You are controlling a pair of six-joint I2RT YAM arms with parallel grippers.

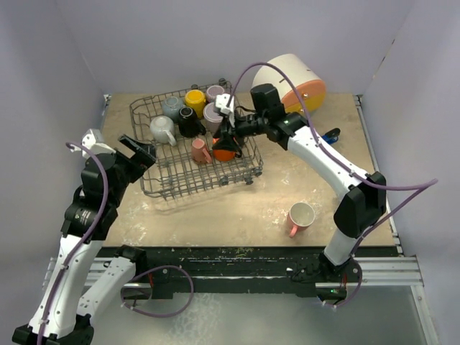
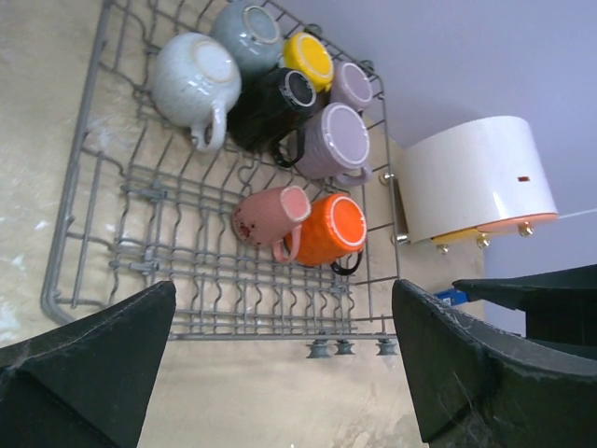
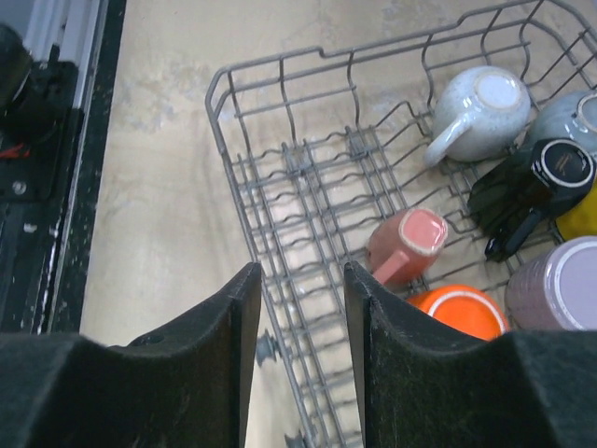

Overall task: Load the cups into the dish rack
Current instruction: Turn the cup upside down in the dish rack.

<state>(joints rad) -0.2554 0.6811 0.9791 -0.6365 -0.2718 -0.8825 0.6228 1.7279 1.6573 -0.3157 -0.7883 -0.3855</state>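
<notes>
The grey wire dish rack [image 1: 172, 171] [image 2: 187, 280] [image 3: 298, 187] holds several upturned cups, among them an orange one [image 1: 226, 151] [image 2: 331, 229] [image 3: 462, 310], a pink one [image 1: 200, 149] [image 3: 406, 245], a black one [image 1: 190, 123] and a pale grey one [image 1: 162, 129]. Another pink cup [image 1: 300, 215] stands upright on the table at the front right, away from both arms. My right gripper [image 1: 228, 136] [image 3: 300, 275] hovers over the rack's right side beside the orange cup, open and holding nothing. At the rack's left edge my left gripper [image 1: 140, 151] [image 2: 282, 299] is wide open, nothing in it.
A big white cylinder [image 1: 295, 83] [image 2: 476, 177] with orange and yellow fronts lies behind the rack at the back right. A small blue object [image 1: 330, 135] lies on the table by the right arm. Pale walls close in the table on three sides.
</notes>
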